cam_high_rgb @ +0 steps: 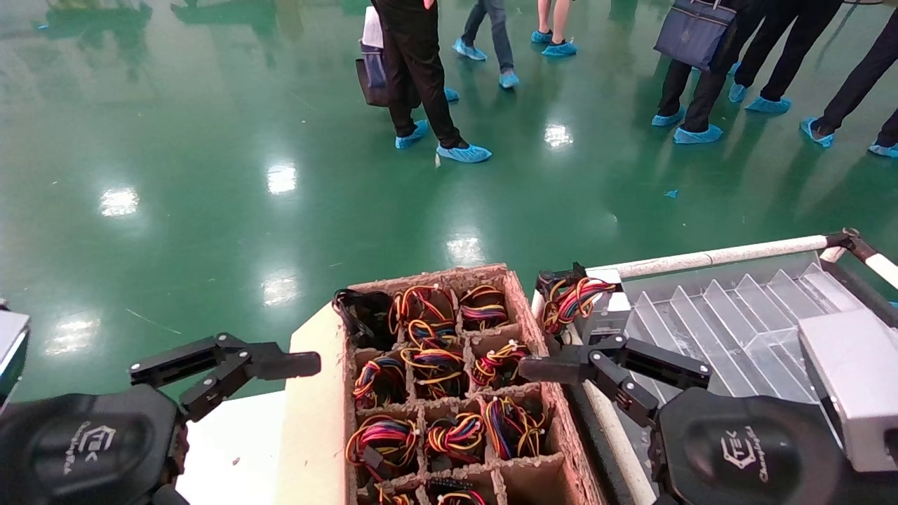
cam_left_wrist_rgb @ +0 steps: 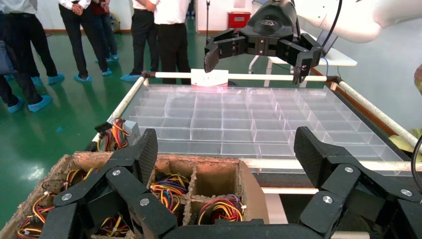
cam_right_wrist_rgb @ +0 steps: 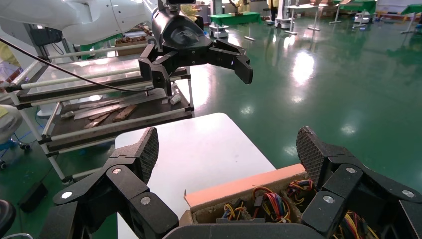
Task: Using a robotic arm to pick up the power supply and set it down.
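Head view shows the power supply [cam_high_rgb: 603, 308] sitting at the far left corner of the clear divider tray [cam_high_rgb: 736, 315], just beside the brown pulp crate [cam_high_rgb: 533, 315] that serves as landmark, its tied wire bundle [cam_high_rgb: 572, 301] facing that crate. The right end effector [cam_high_rgb: 561, 351] hangs spread wide and empty on the tray side of the crate, one finger just in front of the box, not clearly touching it. The left end effector [cam_high_rgb: 231, 368] hovers on the opposite side of the crate, over the white surface [cam_high_rgb: 231, 449], also spread and empty.

By my judgement the box is a stiff metal shell, moderately heavy for its bulk, with smooth sides that could slip; the wires are limp and no place for a hold. A grip across the two flat faces of the casing, clear of the bundle, looks safest.

Room is tight: the crate's wall, the white tray rail [cam_high_rgb: 708, 258] and the thin upright dividers all crowd the box, so a straight lift before any sideways travel seems wise. Beyond the crate, the green floor [cam_high_rgb: 210, 175] lies open.
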You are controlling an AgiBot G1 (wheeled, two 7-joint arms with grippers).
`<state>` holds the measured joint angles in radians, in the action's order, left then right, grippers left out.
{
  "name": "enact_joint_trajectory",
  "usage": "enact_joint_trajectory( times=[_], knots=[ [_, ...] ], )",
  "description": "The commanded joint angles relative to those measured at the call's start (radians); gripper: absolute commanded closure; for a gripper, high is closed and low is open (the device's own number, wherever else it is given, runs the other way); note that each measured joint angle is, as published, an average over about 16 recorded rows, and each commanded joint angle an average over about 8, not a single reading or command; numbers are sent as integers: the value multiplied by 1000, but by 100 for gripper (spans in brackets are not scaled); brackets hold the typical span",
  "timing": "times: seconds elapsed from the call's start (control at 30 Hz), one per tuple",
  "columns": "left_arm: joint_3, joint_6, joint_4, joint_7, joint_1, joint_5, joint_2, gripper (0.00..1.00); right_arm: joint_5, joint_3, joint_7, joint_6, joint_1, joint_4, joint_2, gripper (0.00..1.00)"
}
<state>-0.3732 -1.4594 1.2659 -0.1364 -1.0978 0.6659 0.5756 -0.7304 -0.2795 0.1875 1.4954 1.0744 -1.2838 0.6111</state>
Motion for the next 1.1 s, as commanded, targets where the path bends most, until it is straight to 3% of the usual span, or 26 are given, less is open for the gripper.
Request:
enact_joint_trajectory(
  times=[0.03, 0.3, 0.47, 0.73, 1.1],
  knots=[
    [0, 0, 0, 0, 0, 0, 0, 100, 0, 0, 0, 0, 0, 0, 0, 0],
    [0, 0, 0, 0, 0, 0, 0, 100, -6, 0, -2, -3, 1, 1, -2, 0],
    [0, 0, 0, 0, 0, 0, 0, 100, -80, -15, -9, -42, 22, 5, -6, 0],
    [0, 0, 0, 0, 0, 0, 0, 100, -363, -97, 2, -137, 135, -22, 8, 0],
    [0, 0, 0, 0, 0, 0, 0, 100, -776, -243, 9, -242, 274, -56, 132, 3]
  ],
)
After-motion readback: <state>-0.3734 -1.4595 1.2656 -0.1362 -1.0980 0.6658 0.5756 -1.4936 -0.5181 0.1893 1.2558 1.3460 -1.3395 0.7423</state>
